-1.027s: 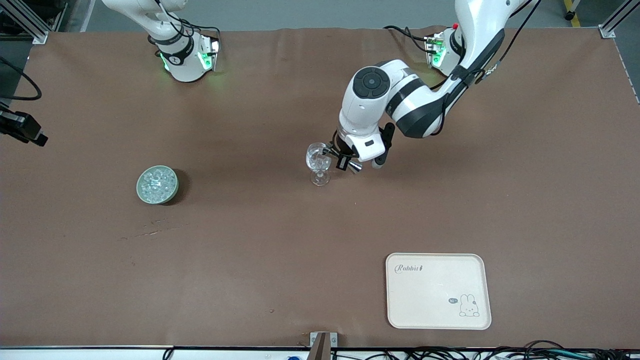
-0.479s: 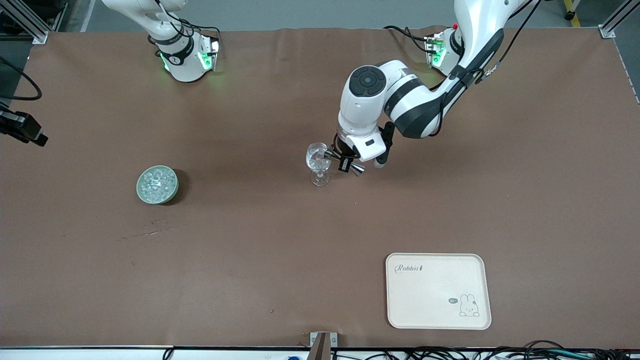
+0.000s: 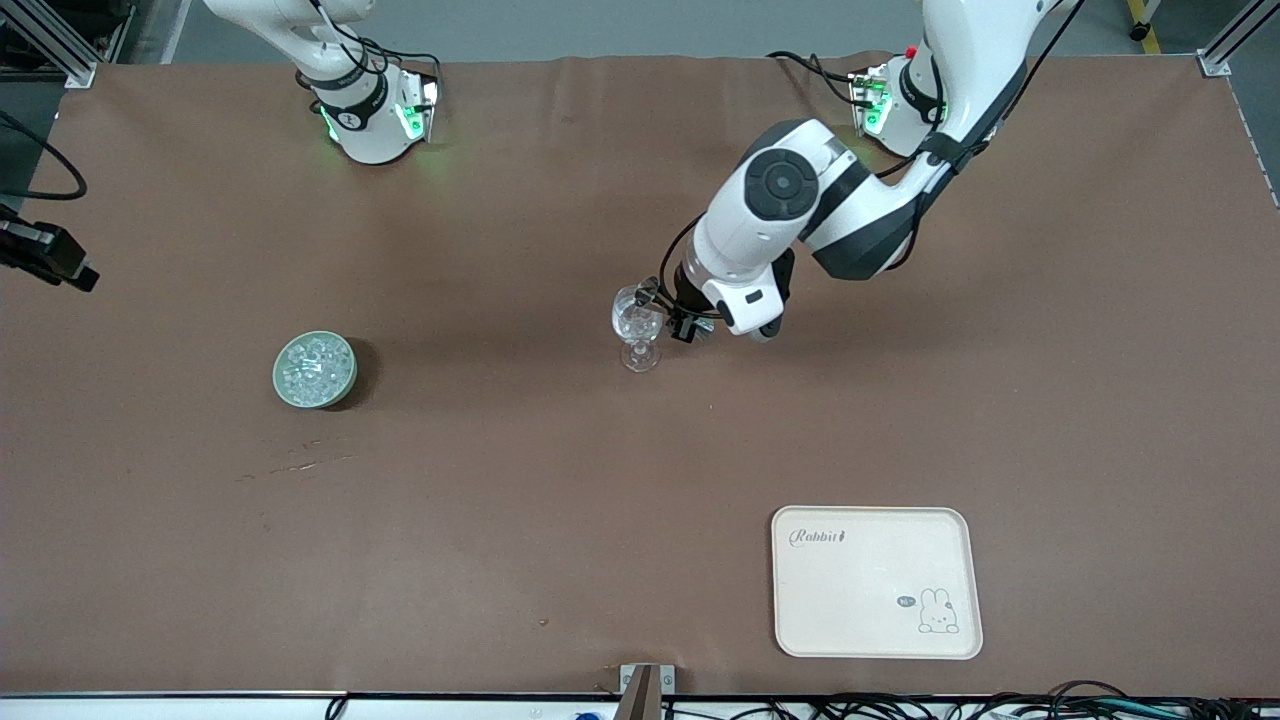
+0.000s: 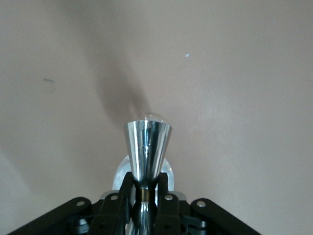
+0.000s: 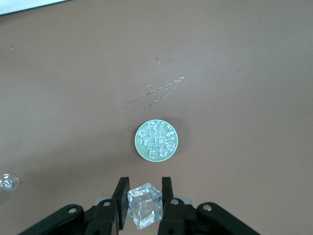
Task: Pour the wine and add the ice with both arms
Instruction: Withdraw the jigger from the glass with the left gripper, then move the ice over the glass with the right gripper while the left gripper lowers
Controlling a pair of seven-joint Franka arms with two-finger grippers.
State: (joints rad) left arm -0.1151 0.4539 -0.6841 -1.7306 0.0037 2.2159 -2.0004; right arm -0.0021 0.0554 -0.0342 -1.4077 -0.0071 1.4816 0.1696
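Nearest the front camera, a cream tray (image 3: 876, 582) with a rabbit print lies flat and bare on the brown bench (image 3: 520, 520), toward the left arm's end. Nothing has been set on it.

Farther from the camera, a green bowl (image 3: 314, 369) sits toward the right arm's end, heaped with the ice (image 3: 314, 364). About level with it, near the middle of the bench, the wine glass (image 3: 636, 324) stands upright on its foot, its long axis vertical and its mouth facing up.

The left gripper (image 3: 672, 317) is just beside the glass's bowl. Its jaws are nearly closed on the narrow waist of a shiny steel measuring cup (image 4: 146, 147). In the left wrist view the cup's long axis runs straight out from the jaws, and its flared end points away from the wrist toward the glass. Whether any liquid is in the cup or the glass cannot be told. By my reading the pouring step is in hand or close to finished.

The right gripper (image 5: 142, 201) is at the left edge of the front view. Its wrist camera shows it high over the bench above the bowl, jaws clamped on one clear ice cube (image 5: 145, 205). The ice step looks half done: a cube is picked up but not yet carried over and dropped into the glass.
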